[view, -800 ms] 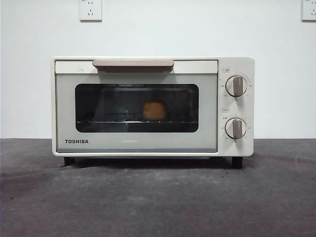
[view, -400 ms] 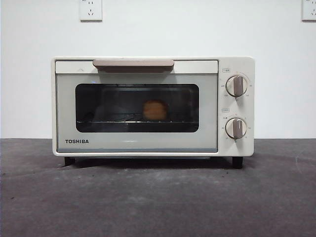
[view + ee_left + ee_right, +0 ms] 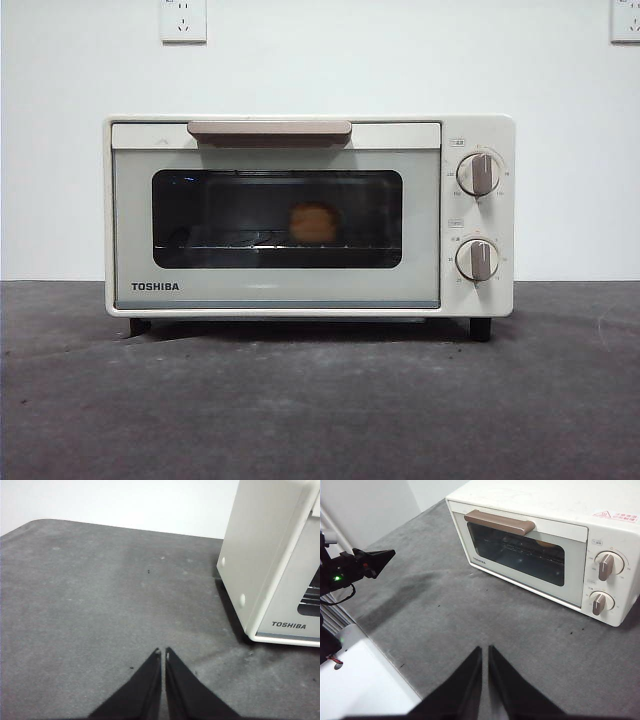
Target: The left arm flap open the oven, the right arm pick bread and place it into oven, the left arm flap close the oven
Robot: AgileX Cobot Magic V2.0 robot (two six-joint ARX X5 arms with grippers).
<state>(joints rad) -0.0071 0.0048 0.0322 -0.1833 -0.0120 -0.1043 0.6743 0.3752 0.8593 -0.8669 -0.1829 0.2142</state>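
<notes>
You see the bread [image 3: 314, 222] on the wire rack inside the oven [image 3: 300, 285], door shut, standing on the grey tabletop [image 3: 320, 410]. Left gripper [image 3: 161, 653] hovers beside the oven, fingers together. Right gripper [image 3: 484, 649] hovers before it, fingers together.

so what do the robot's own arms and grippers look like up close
Each gripper, left and right, has two matte black, wedge-shaped fingers tapering to thin tips. In the right wrist view, the other arm's gripper looks black and pointed, with black cables, a small green light and red marks.
</notes>
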